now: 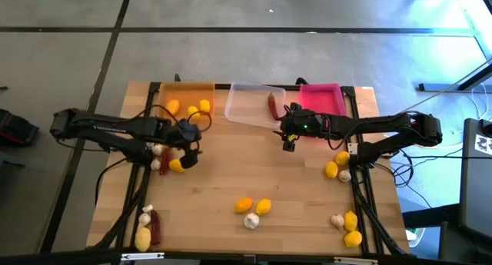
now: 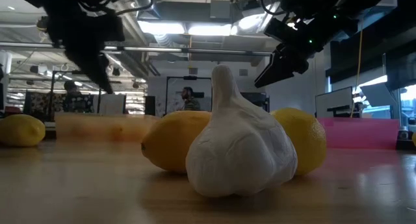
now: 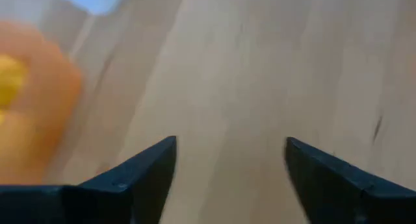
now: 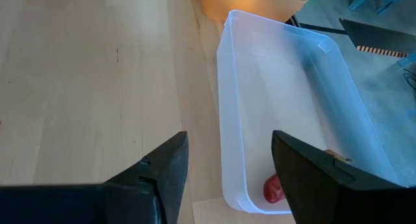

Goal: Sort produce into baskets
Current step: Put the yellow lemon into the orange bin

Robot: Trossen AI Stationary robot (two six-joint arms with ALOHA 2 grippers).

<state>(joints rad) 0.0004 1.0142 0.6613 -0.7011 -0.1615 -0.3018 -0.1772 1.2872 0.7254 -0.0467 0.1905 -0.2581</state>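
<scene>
Three trays stand along the far edge: an orange one holding three yellow lemons, a clear one with a dark red chili in it, and a pink one. My left gripper is open and empty above the table, beside a lemon and garlic bulbs. My right gripper is open and empty, just in front of the clear tray. Lemons, garlic and two more chilis lie scattered on the wood.
Groups of lemons and garlic lie at the right edge and the near right corner; garlic, a dark red chili and a pale potato-like item lie at the near left corner. Bare wood lies in the table's middle. In the low view a garlic bulb and lemons stand close before the camera.
</scene>
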